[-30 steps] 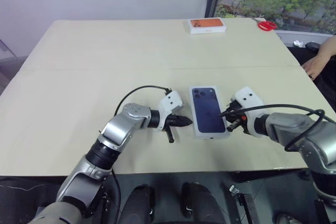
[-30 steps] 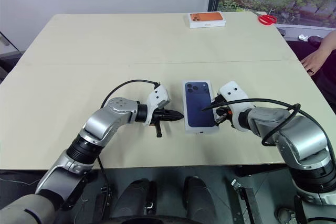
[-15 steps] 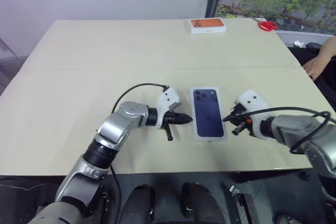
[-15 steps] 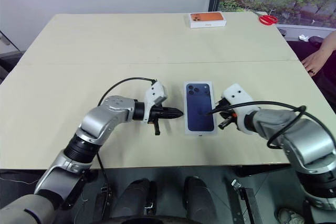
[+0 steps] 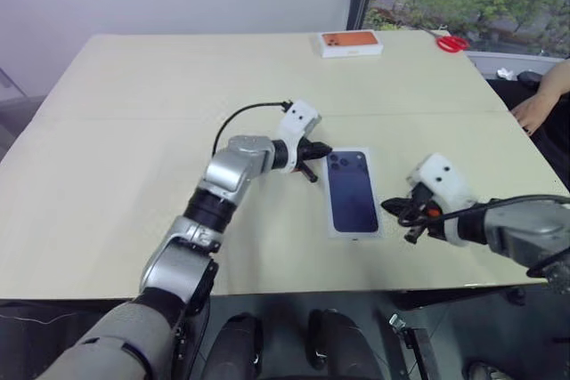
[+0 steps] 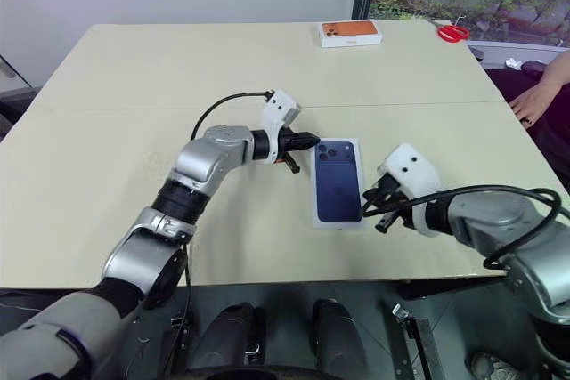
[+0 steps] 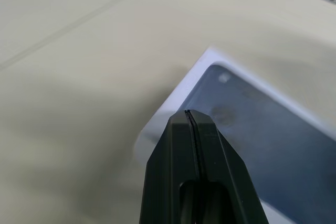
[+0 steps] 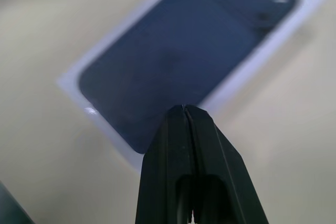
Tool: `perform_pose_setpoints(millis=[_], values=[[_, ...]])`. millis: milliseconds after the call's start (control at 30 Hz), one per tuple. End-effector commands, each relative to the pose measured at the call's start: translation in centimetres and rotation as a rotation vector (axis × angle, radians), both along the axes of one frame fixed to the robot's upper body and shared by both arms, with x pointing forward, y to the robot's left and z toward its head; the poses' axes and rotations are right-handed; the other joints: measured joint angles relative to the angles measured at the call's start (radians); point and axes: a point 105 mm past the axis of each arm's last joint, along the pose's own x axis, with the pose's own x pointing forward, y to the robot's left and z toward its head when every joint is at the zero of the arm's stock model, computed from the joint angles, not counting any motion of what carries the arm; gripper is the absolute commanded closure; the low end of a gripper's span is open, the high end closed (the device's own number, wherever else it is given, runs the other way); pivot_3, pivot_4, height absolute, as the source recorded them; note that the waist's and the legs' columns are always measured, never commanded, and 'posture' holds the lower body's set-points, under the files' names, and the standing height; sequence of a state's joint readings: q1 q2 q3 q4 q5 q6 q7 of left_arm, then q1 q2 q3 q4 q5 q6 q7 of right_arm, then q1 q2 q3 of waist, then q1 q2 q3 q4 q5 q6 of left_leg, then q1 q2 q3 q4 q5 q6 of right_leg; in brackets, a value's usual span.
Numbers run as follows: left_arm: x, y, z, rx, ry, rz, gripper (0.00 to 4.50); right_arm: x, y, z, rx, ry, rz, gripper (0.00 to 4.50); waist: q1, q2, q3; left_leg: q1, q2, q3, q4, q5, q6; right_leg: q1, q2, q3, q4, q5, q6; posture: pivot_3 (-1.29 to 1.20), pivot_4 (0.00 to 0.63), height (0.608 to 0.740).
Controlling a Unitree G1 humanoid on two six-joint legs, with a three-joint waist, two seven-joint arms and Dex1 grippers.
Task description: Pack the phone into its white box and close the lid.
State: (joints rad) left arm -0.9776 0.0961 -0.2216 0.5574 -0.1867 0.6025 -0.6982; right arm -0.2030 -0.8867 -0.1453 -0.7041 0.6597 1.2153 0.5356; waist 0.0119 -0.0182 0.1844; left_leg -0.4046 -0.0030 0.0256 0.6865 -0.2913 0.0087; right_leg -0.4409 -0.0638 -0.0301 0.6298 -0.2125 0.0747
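I am holding both claws above the worktop beside the box, left claw and right claw, closed tight and empty.

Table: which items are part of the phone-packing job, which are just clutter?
Job:
- white box with the lid on, dark blue phone print up
- left gripper, shut, at its far left corner
- right gripper, shut, beside its right edge

Lying about:
- orange-topped box, far edge
- red scissors
- person's hand, right edge

Orange-topped box, red scissors, table
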Motion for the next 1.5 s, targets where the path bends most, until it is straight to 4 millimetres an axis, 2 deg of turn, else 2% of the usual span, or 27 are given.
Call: perform_pose_setpoints(millis=[33,267,433,600,667,733,800,867,1000,1067,1233,1500], values=[[0.2,-0.7,-0.6,0.09,-0.03,-0.023,4.5,0.0,0.9,-0.6,0.014,0.014,-0.026,4.46,0.001,0.0,0.0,0.0,0.0,0.0,0.0,0.0,0.0,0.0,0.0,0.0,0.0,0.0,0.0,0.0,0.15,0.74],[-0.2,-1.0,-2.9,0.197,-0.023,-0.064,4.5,-0.5,1.2,-2.9,0.007,0.112,-0.078,4.46,0.003,-0.001,-0.001,0.0,0.0,0.0,0.0,0.0,0.0,0.001,-0.001,0.0,0.0,0.0,0.0,0.0,0.15,0.74],[-0.2,-1.0,-3.1,0.185,-0.018,-0.065,4.5,-0.4,0.9,-3.3,0.008,0.132,-0.111,4.46,0.003,-0.001,-0.002,0.003,0.0,-0.001,0.0,0.0,0.0,0.004,-0.001,0.0,-0.001,0.0,0.0,0.0,0.15,0.74],[0.2,0.3,-1.1,0.058,-0.041,-0.03,4.5,-0.3,1.1,-2.7,0.018,0.105,-0.104,4.46,0.002,-0.002,-0.002,0.006,0.0,-0.001,0.0,-0.001,0.002,0.007,-0.001,0.0,-0.001,0.0,0.0,0.0,0.15,0.74],[0.3,1.0,0.5,-0.007,-0.109,-0.032,4.5,0.3,1.3,-1.6,0.03,0.023,-0.102,4.46,-0.001,-0.001,-0.002,0.007,0.0,-0.001,0.0,-0.001,0.002,0.007,-0.001,0.0,-0.001,0.0,0.0,0.0,0.15,0.74],[0.0,2.5,2.6,-0.084,-0.2,-0.035,4.5,1.3,0.6,0.4,0.037,-0.102,-0.124,4.46,-0.004,-0.001,-0.002,0.006,0.0,0.0,-0.001,-0.001,0.002,0.006,-0.001,0.0,-0.001,0.0,0.0,0.0,0.15,0.74],[-1.0,7.2,3.7,-0.097,-0.322,-0.009,4.5,2.4,-1.2,2.4,0.031,-0.265,-0.182,4.46,-0.009,-0.001,-0.002,0.006,0.001,0.0,-0.001,-0.001,0.002,0.005,-0.001,0.001,0.0,0.0,0.0,0.0,0.15,0.74],[-1.8,9.9,4.0,-0.08,-0.374,0.012,4.5,2.9,-2.1,3.1,0.026,-0.335,-0.201,4.46,-0.013,-0.001,-0.002,0.006,0.001,0.001,-0.002,-0.001,0.001,0.004,-0.001,0.002,0.0,0.0,0.0,0.0,0.15,0.74],[-3.3,16.8,2.5,-0.109,-0.272,0.169,4.5,4.1,-4.9,3.6,0.108,-0.362,-0.286,4.46,-0.006,-0.001,-0.002,0.009,0.001,0.001,-0.002,-0.001,0.001,0.007,-0.001,0.001,0.0,0.0,0.0,0.0,0.15,0.74],[-4.4,19.3,1.5,-0.089,-0.245,0.216,4.5,4.5,-5.8,3.8,0.154,-0.372,-0.308,4.46,-0.001,-0.001,-0.002,0.011,0.001,0.001,-0.002,-0.001,0.001,0.009,-0.001,0.001,-0.001,0.0,0.0,0.0,0.15,0.74],[-6.9,22.1,0.1,-0.072,-0.23,0.276,4.5,4.8,-6.4,3.0,0.176,-0.352,-0.295,4.46,0.004,-0.001,-0.002,0.01,0.0,0.001,-0.003,-0.001,0.001,0.009,-0.003,0.001,-0.001,0.0,0.0,0.0,0.15,0.74],[-7.6,23.4,-0.4,-0.055,-0.22,0.347,4.5,4.7,-4.4,2.1,0.234,-0.315,-0.217,4.46,-0.003,-0.001,-0.002,0.011,0.001,0.002,-0.003,-0.001,0.001,0.009,-0.003,0.001,-0.001,0.0,0.0,0.0,0.15,0.74]])
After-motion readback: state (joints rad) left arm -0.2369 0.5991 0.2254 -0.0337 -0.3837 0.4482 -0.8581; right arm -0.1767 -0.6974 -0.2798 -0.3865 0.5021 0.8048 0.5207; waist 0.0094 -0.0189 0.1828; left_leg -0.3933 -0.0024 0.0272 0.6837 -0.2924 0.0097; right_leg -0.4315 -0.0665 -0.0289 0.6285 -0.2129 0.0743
